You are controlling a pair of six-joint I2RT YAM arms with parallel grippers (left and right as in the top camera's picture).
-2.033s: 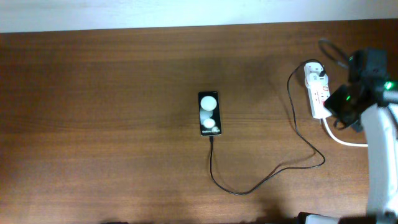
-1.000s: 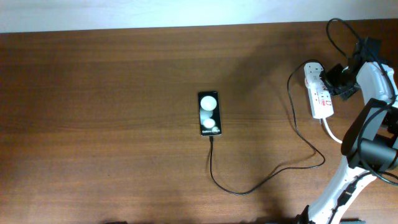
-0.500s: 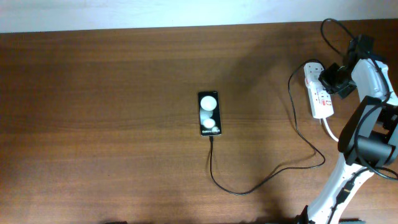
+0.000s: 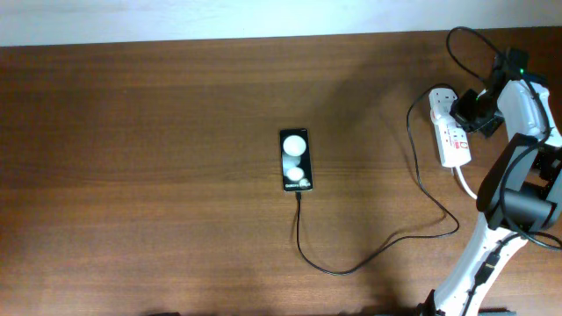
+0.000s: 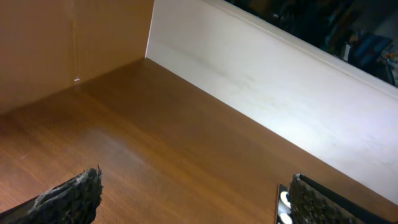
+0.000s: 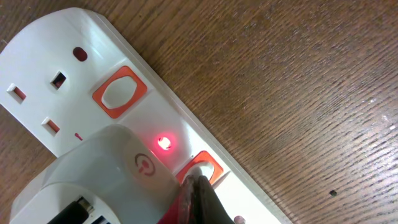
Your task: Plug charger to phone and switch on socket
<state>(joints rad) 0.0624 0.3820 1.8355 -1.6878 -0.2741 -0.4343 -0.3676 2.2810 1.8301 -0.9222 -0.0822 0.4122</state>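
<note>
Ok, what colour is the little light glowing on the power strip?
Red. The light on the socket shows best in the right wrist view.

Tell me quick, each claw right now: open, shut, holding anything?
Left claw: open, holding nothing.
Right claw: shut, empty, tips on a switch of the socket, red light lit.

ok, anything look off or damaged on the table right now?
Nothing stands out. The phone lies flat and square, the charger cable runs from its lower end in a slack loop to the power strip, which sits flat with a red light lit. The right pincer tip rests on a switch there.
</note>
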